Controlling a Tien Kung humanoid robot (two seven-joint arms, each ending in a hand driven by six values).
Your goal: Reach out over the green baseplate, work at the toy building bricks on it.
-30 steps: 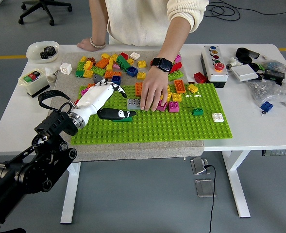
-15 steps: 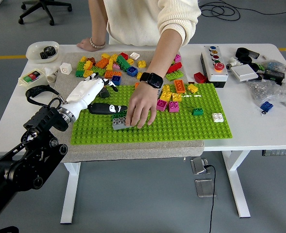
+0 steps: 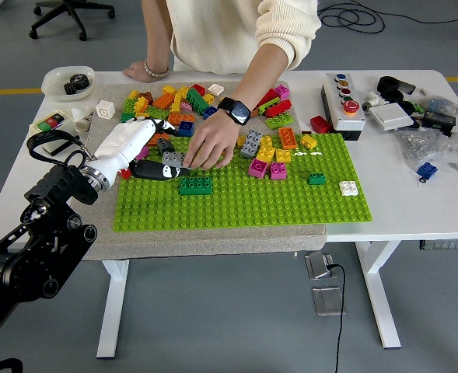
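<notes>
From the head view, your left hand [image 3: 139,142], white-shelled on a black arm, reaches in from the left and sits over the far-left corner of the flat green studded baseplate [image 3: 291,202]. Its fingers lie stretched and loose, gripping nothing; the black thumb with white markings [image 3: 157,171] stretches over the baseplate's left part. Your right arm is outside the picture.

A person in a cream knitted sweater stands at the far side. The person's hand wearing a black smartwatch [image 3: 207,148] reaches down onto the far-left part of the baseplate, its fingertips at a small grey brick [image 3: 173,159] right beside your hand. A dark green rectangular brick [image 3: 195,185] sits on the plate just nearer. The person's other hand [image 3: 141,71] rests on the table's far edge.

A loose heap of coloured bricks [image 3: 170,105] lies beyond the baseplate on the grey mat.
</notes>
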